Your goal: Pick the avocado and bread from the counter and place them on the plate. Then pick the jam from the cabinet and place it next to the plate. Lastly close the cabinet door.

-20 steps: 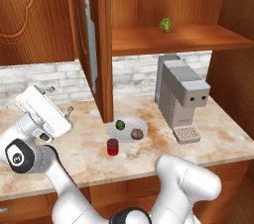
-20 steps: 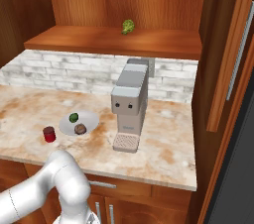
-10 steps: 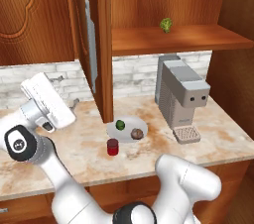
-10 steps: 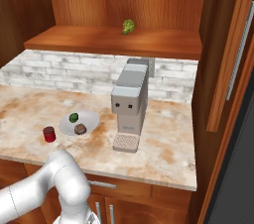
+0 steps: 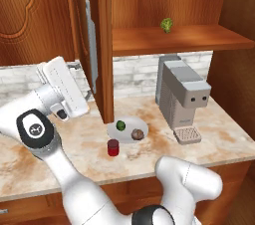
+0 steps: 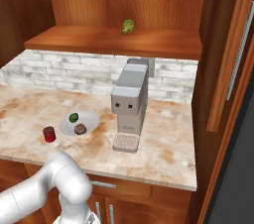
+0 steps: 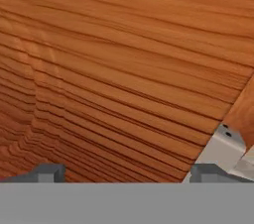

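The avocado and the bread lie on the white plate on the counter. The red jam stands on the counter just in front of the plate. The right base view shows the same group: avocado, bread, plate, jam. The cabinet door stands open, edge toward me, with its silver handle. My gripper is left of the door, close to the handle, open and empty. In the hand view my gripper faces the door's wood, with the coffee machine past the door's edge at the right.
A grey coffee machine stands on the counter right of the plate. A yellow-green leafy item sits on the cabinet shelf. A brick backsplash runs behind the counter. Another wooden panel with a bar handle rises at the right.
My hand has risen and swung right, from low over the left counter toward the open door's handle. The jaws stay open. The food, jam and plate have not moved.
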